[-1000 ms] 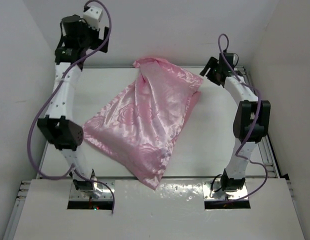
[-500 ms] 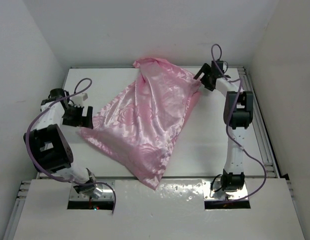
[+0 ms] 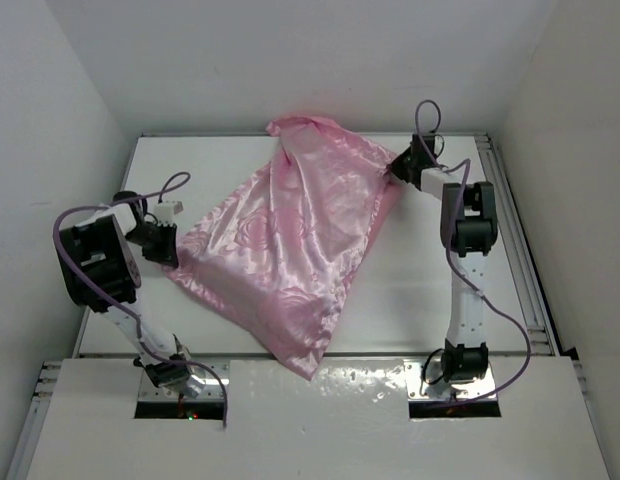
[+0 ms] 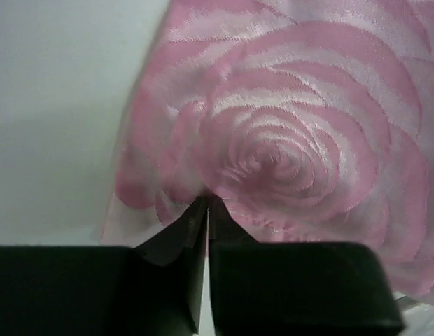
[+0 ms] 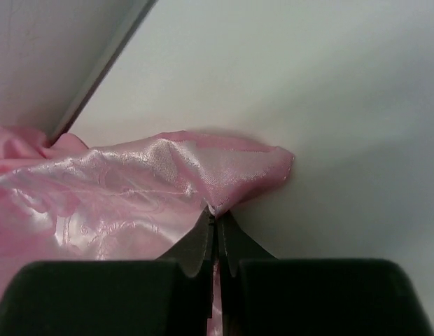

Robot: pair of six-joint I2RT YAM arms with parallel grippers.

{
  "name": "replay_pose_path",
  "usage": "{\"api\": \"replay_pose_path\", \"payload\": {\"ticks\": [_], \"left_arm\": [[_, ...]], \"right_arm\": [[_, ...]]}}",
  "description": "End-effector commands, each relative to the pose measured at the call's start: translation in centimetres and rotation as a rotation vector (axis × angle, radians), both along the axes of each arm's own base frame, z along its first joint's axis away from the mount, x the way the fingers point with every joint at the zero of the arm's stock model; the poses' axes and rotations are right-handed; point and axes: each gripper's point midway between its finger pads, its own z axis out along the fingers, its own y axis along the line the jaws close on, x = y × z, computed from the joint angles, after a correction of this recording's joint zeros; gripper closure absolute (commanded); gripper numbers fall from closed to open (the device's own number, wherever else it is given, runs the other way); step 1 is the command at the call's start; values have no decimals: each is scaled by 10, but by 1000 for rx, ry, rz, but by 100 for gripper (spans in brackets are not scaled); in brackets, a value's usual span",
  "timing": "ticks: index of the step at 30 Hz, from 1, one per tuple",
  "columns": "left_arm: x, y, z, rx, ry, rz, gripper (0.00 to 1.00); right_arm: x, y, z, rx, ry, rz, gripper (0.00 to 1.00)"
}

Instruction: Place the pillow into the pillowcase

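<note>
Since the earlier frame the left arm has dropped from its raised pose and folded in low, and the right arm has closed up on the far right corner. The left gripper (image 3: 166, 247) now sits at the left corner of the large shiny pink satin pillowcase (image 3: 290, 250) with its woven rose pattern. In the left wrist view the left gripper (image 4: 206, 210) is clenched, with a fold of pink cloth nipped at the tips. The right gripper (image 5: 216, 219) is likewise clamped on the fabric edge at the opposite corner (image 3: 395, 166). The pillowcase lies flat on the white table (image 3: 440, 290), its long axis running diagonally from far right to near left. The two held corners look diagonally opposite, each arm nearest its own. The thick cream-white pillow does not show in any view. The case looks flat, so we judge the pillow is not inside, unconfirmed. We cannot tell which end is open. Next move turns on that diagonal: pulling apart would tension the cloth corner to corner.
</note>
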Motion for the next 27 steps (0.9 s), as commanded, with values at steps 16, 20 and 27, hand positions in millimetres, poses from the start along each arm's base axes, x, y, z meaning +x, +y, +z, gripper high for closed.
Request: {"api": "replay_pose_path", "payload": {"ticks": [16,20,27], "left_arm": [[227,50,69,336,-388,92,100],[244,4,91,205,-357,-84,100],[141,-24,93,182,-231,-330,30]], "right_arm": [[-212,-145,109,-81,-44,-294,100],[-255,-155,85,-76,91,-358,100],[-274,-175,53,-188,333,-318,10]]}}
